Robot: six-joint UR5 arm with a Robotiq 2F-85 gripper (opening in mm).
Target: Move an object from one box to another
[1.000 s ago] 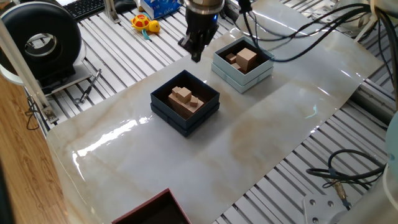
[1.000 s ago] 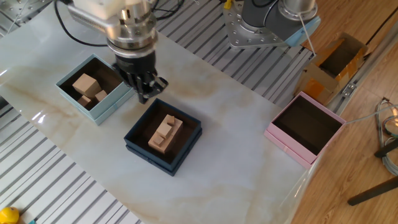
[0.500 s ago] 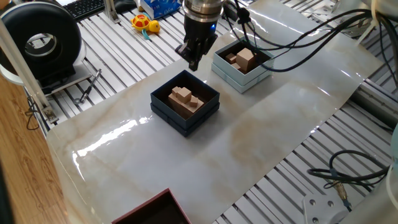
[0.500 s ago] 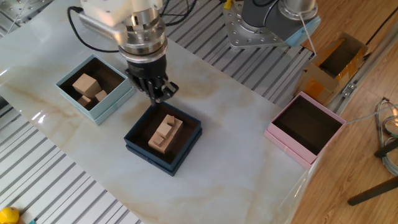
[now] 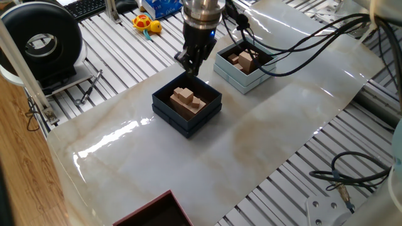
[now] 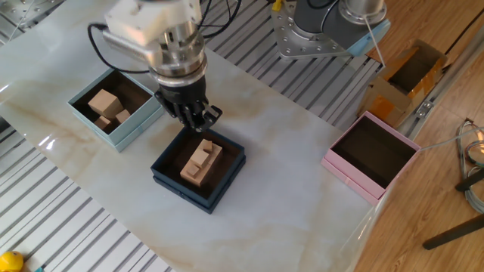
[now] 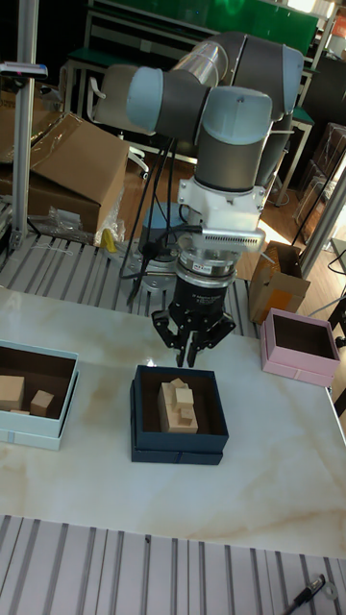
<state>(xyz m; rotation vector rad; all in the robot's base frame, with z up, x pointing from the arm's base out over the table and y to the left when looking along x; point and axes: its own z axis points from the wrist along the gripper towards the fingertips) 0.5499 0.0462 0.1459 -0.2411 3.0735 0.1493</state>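
The dark box (image 5: 164, 107) (image 6: 170, 177) (image 7: 144, 437) stands mid-table and holds a stepped wooden block (image 5: 184, 96) (image 6: 200, 163) (image 7: 179, 405). I cannot tell whether the small piece by it is separate. The pale blue-grey box (image 5: 251, 79) (image 6: 94, 125) (image 7: 38, 428) holds a big tan cube (image 5: 247, 59) (image 6: 104, 100) and a small light-brown block (image 6: 122, 116) (image 7: 41, 400). My gripper (image 5: 191, 68) (image 6: 202, 121) (image 7: 189, 359) hangs over the dark box's far edge, pointing down. Its fingers are slightly open, with nothing visible between them.
A pink open box (image 6: 370, 156) (image 7: 300, 352) stands near the table's edge, beyond the dark box. A dark red box corner (image 5: 157, 212) shows at the front edge. Cables (image 5: 301, 37) trail behind the pale box. A black round device (image 5: 44, 39) and a toy (image 5: 146, 24) lie off the marble sheet.
The gripper has travelled from beside the pale box to above the dark box's edge and dropped slightly. The blocks in both boxes have not moved.
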